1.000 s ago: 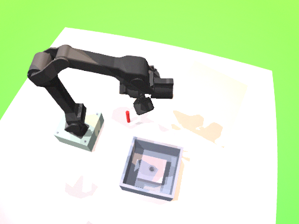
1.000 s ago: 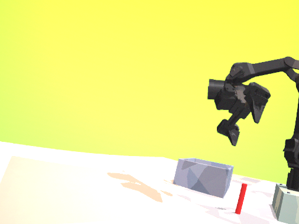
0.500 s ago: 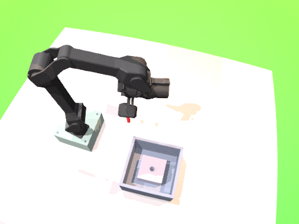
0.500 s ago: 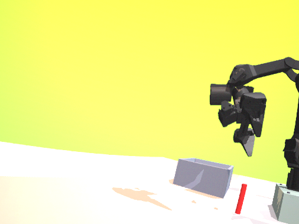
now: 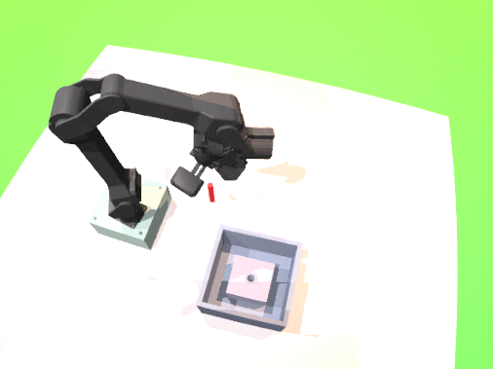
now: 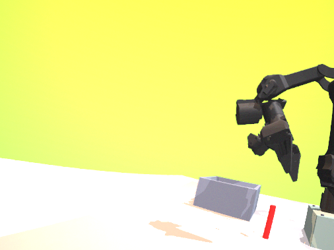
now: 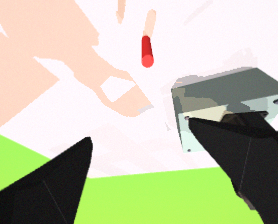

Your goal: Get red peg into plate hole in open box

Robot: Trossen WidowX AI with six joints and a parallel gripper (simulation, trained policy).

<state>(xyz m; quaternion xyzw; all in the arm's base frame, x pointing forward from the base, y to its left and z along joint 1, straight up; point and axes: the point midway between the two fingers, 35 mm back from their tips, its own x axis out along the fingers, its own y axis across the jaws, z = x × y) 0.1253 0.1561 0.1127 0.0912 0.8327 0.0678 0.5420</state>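
The red peg [image 5: 210,193] [image 6: 269,222] [image 7: 147,50] stands upright on the table, between the arm's base and the box. The open grey box [image 5: 244,319] [image 6: 224,196] stands apart from it. The pale plate [image 5: 260,291] lies at the box's bottom, and its round hole [image 5: 250,278] shows empty in the top view. My gripper [image 5: 209,175] [image 6: 291,177] [image 7: 140,131] is wide open and empty, tilted, well above the table. In the wrist view the peg is beyond the fingertips, above the gap between them, and not between the fingers. The box is outside the wrist view.
The arm's pale green base block [image 5: 157,202] [image 6: 327,229] [image 7: 225,92] stands near the peg, on the side away from the box. The box's four walls rise around the plate. The white table [image 5: 380,193] ends at a green floor. Arm shadows lie on the table.
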